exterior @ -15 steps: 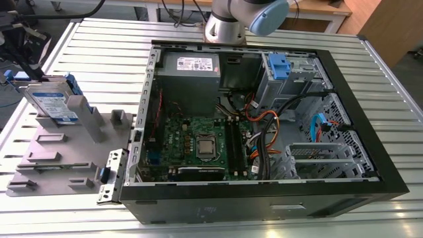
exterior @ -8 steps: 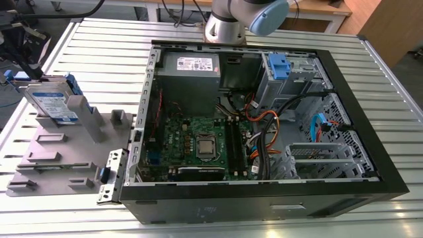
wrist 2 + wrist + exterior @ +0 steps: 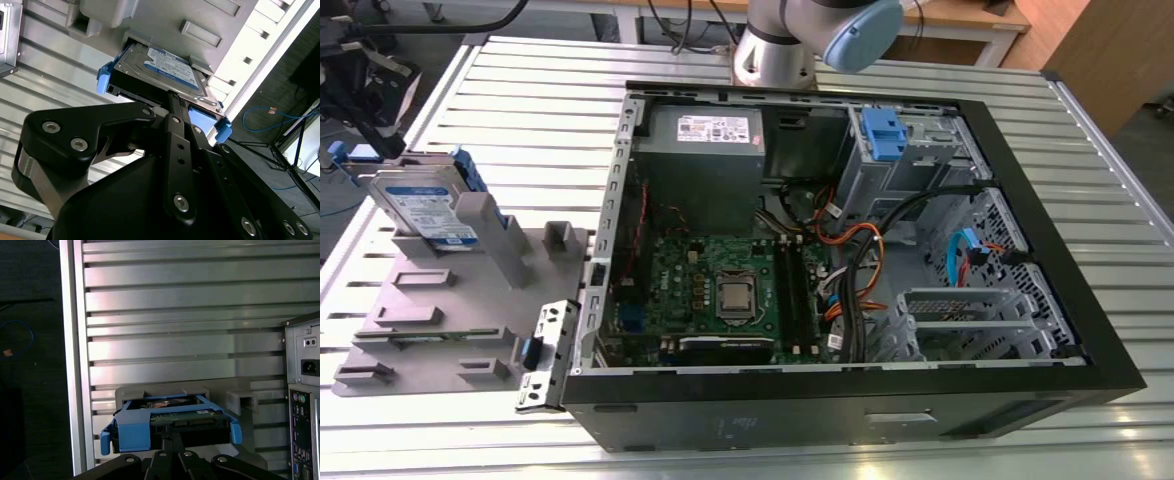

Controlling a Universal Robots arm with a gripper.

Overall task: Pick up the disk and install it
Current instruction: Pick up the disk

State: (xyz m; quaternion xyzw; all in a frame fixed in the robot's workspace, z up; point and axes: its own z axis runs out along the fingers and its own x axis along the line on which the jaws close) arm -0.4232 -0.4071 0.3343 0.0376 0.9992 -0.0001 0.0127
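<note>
The disk [image 3: 430,203], a silver drive with a white-and-blue label in a bright blue bracket, stands on edge in a slot of the grey holder [image 3: 454,300] at the exterior view's left, outside the computer case. My black gripper [image 3: 384,148] reaches its upper end from the far left. In the second wrist view the gripper [image 3: 172,98] lies on the labelled face of the disk [image 3: 165,70]. In the first wrist view the gripper [image 3: 172,431] lies on the circuit-board face of the disk [image 3: 170,422]. The jaws straddle the drive and are shut on it.
The open computer case [image 3: 1067,300] lies to the exterior view's right, with a motherboard [image 3: 720,290], a grey power supply [image 3: 704,135], cables, and a drive bay with a blue clip [image 3: 883,135] at its far corner. The ribbed metal table [image 3: 534,90] carries everything.
</note>
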